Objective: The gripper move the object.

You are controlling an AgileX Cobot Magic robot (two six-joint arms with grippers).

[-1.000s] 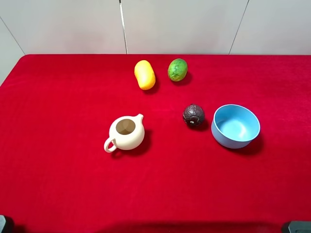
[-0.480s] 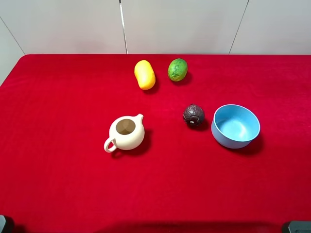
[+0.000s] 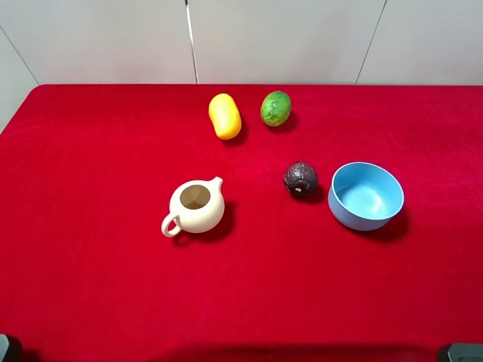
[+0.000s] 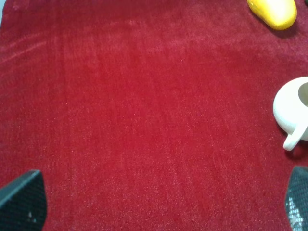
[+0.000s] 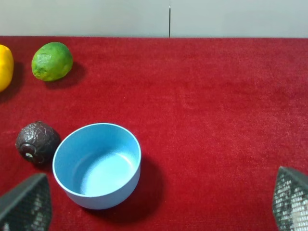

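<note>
The object is a small dark brown-purple rough fruit (image 3: 300, 179) with a pale spot. It lies on the red table just left of a blue bowl (image 3: 366, 195). The right wrist view shows it too (image 5: 37, 142), beside the bowl (image 5: 97, 165). My right gripper (image 5: 154, 204) is open and empty, back from the bowl, only its fingertips (image 5: 26, 204) in view. My left gripper (image 4: 159, 204) is open and empty over bare red cloth, its fingertips (image 4: 23, 202) at the frame corners. In the exterior high view only the arm bases show at the lower corners.
A cream teapot (image 3: 195, 207) stands left of centre, also in the left wrist view (image 4: 293, 115). A yellow mango (image 3: 225, 115) and a green fruit (image 3: 275, 108) lie at the back. The red table (image 3: 90, 226) ends at a pale wall.
</note>
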